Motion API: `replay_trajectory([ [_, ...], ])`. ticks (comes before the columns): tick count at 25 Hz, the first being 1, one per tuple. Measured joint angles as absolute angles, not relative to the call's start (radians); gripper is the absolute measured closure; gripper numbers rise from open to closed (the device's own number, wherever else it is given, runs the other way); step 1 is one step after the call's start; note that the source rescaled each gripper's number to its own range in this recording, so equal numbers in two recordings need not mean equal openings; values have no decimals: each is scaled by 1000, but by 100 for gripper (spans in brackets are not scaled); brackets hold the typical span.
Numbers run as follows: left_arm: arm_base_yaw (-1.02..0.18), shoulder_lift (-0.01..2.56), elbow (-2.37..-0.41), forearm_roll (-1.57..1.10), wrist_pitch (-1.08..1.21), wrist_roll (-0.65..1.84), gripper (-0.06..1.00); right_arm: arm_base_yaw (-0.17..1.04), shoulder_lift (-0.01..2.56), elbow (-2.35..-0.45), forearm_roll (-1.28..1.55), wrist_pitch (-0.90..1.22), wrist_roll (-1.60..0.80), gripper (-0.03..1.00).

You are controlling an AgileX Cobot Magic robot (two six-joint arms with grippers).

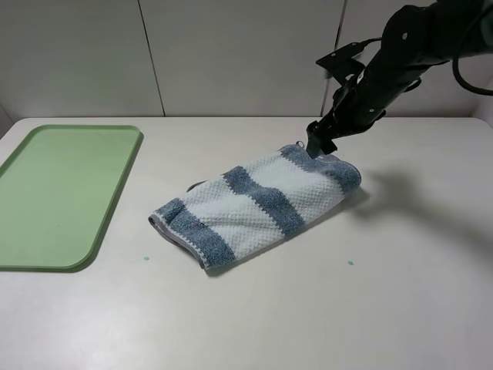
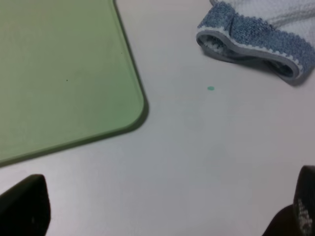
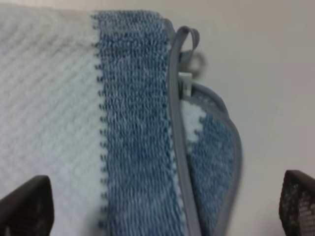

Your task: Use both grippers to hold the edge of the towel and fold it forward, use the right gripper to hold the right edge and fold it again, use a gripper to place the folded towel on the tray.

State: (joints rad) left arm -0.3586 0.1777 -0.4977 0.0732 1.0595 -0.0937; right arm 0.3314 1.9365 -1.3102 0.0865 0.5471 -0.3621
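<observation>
Towel: the towel (image 1: 258, 206) lies doubled over on the tabletop (image 1: 385, 293), set slantwise, with its blue-grey and white stripes facing up.
Towel and tray: the cloth sits to the right of the tray (image 1: 58, 193) and well apart from it, with bare surface between them; nothing of it is on the green plastic.
Right claw: the right claw (image 1: 320, 142) is still above the far right corner of the cloth with its jaws spread wide and gripping nothing.
Towel under the right claw: in the right wrist view the folded corner lies between the two black fingers, with the grey hem (image 3: 179, 147) running down the middle and a small hanging loop (image 3: 189, 37) poking out at the corner. The fingers do not touch the cloth.
Left claw: the left claw (image 2: 162, 211) hangs wide open over bare tabletop, empty.
Towel from the left claw: the near left end of the cloth, its layers showing, lies well away; the tray's rounded corner is closer, and a green speck (image 2: 210, 88) sits between.
</observation>
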Motion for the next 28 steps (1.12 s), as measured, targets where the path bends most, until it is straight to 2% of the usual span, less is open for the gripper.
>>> replay_trajectory([
  [7,-359,178,-498,73,1060,-93,-5,331,2053,-1391,100,576,-362,-3],
  [28,-359,178,-498,73,1060,-93,-5,250,2196,-1403,139,588,-354,-3],
])
